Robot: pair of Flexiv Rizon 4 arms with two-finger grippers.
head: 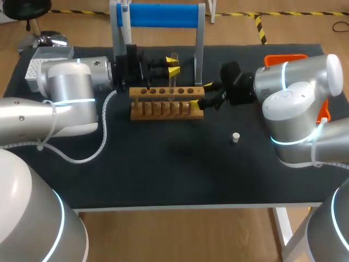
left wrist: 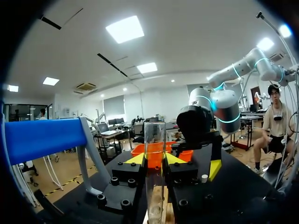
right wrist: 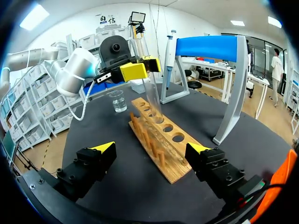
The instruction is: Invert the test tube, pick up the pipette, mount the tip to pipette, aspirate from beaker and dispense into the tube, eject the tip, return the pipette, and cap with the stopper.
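Table (head: 163, 169): black top.
Left gripper (left wrist: 154, 159): yellow tips clamped on the test tube (left wrist: 154, 133), which is upright with its lower end at the wooden rack (head: 166, 106).
Right gripper (right wrist: 150, 149): fingers spread wide, holding nothing, at the rack's end.
Stopper (head: 235, 137): on the table, apart from the rack.

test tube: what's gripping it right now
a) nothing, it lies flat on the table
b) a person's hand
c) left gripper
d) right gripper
C: the left gripper has a yellow-tipped finger on each side of the test tube, holding it over the wooden rack. The right gripper stands open at the rack's end.
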